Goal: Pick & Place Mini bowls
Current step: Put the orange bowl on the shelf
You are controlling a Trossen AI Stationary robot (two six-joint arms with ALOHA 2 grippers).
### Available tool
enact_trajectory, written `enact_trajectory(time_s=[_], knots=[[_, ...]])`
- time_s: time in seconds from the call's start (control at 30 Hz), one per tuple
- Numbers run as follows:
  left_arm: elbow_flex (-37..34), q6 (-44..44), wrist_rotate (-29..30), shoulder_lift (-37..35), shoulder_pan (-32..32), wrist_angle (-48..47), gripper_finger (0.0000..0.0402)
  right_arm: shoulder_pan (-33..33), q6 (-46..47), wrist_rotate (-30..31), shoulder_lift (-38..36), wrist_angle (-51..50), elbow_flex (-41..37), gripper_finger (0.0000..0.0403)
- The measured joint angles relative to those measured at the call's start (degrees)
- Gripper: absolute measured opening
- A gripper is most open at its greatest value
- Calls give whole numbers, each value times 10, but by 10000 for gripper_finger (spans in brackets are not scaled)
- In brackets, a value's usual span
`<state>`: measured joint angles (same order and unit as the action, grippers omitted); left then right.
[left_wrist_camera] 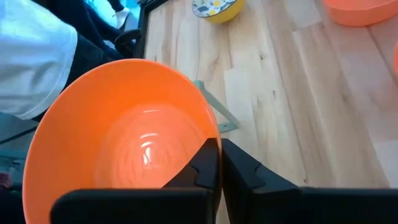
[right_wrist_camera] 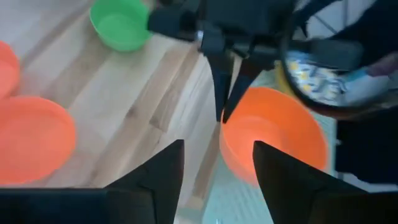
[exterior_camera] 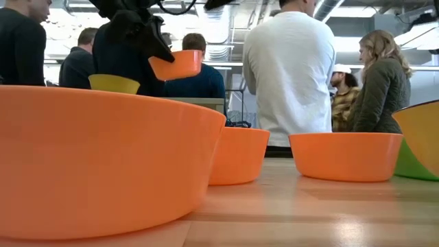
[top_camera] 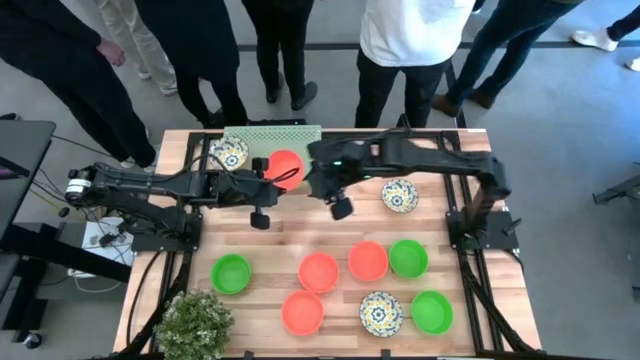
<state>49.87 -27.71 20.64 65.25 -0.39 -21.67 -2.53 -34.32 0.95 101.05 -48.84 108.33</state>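
Note:
My left gripper [top_camera: 270, 174] is shut on a plain orange mini bowl [top_camera: 288, 166] and holds it in the air near the far edge, by the green perforated mat [top_camera: 272, 135]. The low view shows that bowl [exterior_camera: 177, 65] well above the table. My right gripper [right_wrist_camera: 217, 171] is open and hangs just to the right of the held bowl [right_wrist_camera: 273, 134], with its fingers apart above the bowl's side. A floral bowl [top_camera: 229, 153] sits on the mat. Another floral bowl [top_camera: 399, 195] rests on the wood. My left gripper [left_wrist_camera: 219, 171] pinches the orange bowl's rim [left_wrist_camera: 210, 127], with one finger inside the bowl and one outside. The fingers slant in from the table's left. The bowl is lifted clear and tips a little, with its opening facing up.
Several orange, green and floral bowls stand in the table's near half, among them a green one [top_camera: 231, 273], an orange one [top_camera: 318, 271] and a floral one [top_camera: 380, 313]. A potted plant [top_camera: 195, 322] fills the near left corner. People stand beyond the far edge.

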Motion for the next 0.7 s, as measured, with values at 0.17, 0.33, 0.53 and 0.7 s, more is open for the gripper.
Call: enact_trajectory(time_s=[0.17, 0.33, 0.53, 0.7], knots=[[0, 10, 7, 0, 24, 0, 12, 20, 76, 21, -77, -74, -4, 188], [20, 32, 7, 0, 70, -1, 9, 29, 149, 20, -149, -101, -97, 167], [65, 46, -59, -1, 120, -48, 10, 37, 161, 20, -256, 11, -305, 136], [72, 69, -99, 2, 158, -75, 11, 36, 191, 24, -348, 61, -412, 130]])
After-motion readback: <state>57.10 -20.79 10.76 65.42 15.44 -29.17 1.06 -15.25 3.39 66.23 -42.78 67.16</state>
